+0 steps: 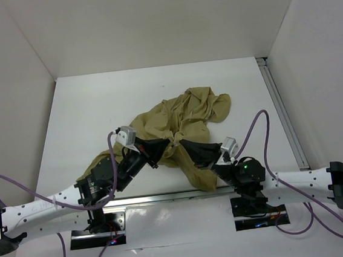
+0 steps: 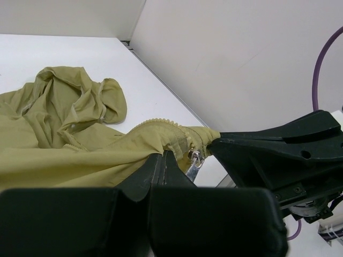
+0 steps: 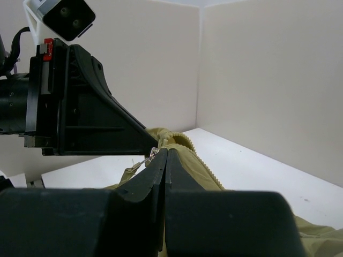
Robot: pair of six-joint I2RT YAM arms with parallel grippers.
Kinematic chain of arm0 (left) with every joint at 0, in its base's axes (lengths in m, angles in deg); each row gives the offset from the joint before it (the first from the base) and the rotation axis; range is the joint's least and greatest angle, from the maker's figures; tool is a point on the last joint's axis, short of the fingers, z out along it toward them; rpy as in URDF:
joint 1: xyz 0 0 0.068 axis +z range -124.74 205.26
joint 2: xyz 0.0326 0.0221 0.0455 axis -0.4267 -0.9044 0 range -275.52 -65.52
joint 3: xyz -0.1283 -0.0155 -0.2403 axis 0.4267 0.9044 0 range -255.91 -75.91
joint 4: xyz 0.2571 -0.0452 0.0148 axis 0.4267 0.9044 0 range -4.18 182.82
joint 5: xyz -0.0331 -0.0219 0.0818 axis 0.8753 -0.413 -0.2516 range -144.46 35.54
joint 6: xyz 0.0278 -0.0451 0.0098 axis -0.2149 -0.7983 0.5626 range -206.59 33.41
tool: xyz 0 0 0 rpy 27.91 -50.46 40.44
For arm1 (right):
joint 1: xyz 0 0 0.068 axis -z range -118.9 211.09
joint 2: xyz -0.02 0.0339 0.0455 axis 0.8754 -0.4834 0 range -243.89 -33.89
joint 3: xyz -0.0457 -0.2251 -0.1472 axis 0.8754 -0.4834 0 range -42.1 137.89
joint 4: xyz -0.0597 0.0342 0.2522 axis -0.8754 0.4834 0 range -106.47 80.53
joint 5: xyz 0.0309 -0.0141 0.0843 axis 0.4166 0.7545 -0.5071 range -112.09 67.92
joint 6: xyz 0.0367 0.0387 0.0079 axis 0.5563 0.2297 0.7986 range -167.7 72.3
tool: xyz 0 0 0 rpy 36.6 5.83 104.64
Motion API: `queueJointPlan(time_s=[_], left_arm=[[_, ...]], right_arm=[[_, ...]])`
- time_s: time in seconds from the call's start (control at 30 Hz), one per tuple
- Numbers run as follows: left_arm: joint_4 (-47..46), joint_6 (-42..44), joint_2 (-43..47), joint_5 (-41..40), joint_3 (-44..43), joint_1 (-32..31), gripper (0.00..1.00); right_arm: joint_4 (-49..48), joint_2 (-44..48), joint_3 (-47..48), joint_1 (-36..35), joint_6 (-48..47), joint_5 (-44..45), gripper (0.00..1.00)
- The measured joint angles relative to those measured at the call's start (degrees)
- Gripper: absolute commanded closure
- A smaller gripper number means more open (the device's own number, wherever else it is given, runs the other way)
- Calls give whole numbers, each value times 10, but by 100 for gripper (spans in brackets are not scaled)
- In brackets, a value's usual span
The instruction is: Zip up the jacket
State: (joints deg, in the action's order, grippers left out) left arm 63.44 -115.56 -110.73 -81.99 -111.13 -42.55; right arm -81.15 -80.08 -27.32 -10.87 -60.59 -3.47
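Jacket (image 1: pixel 188 111) location? — Obs. 1

Crumpled in a heap on the white table (image 1: pixel 96 105), spreading from the centre towards the near edge. Olive-tan cloth. One lower corner is lifted off the surface, strung between the two arms. — Obs. 2

Pincers? — Obs. 1

Left pincer (image 2: pixel 163 156) clamped tight on a fold of the jacket just beside the zip. Right pincer (image 3: pixel 164 152) likewise closed, pinching the end of the same hem. In the left wrist view its tip bites the fabric right where the zipper teeth (image 2: pixel 161 122) run out. The two tips sit almost touching. — Obs. 2

Slider? — Obs. 1

Metal zipper pull (image 2: pixel 194 160) dangles below the hem between the tips. It appears free of both; the right wrist view is too tight to be sure. — Obs. 2

Step in hand? — Obs. 1

Judged early: finding and steadying the zip's bottom end. Nothing visibly zipped. Whether the two halves are mated at the slider cannot be told. — Obs. 2

Next move calls for? — Obs. 1

Likely one pincer anchoring the hem below the slider while the other lets go and re-grips the small pull. That pincer would then draw the pull along the teeth with the cloth kept taut. The pull is tiny and hangs loose, and thin fabric could bunch in the slider. — Obs. 2
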Motion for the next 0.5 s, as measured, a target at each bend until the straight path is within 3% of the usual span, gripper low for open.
queueJointPlan(time_s=[0.5], left_arm=[[0,0,-1,6,0,0,100]], right_arm=[[0,-5,3,5,-3,5,100]])
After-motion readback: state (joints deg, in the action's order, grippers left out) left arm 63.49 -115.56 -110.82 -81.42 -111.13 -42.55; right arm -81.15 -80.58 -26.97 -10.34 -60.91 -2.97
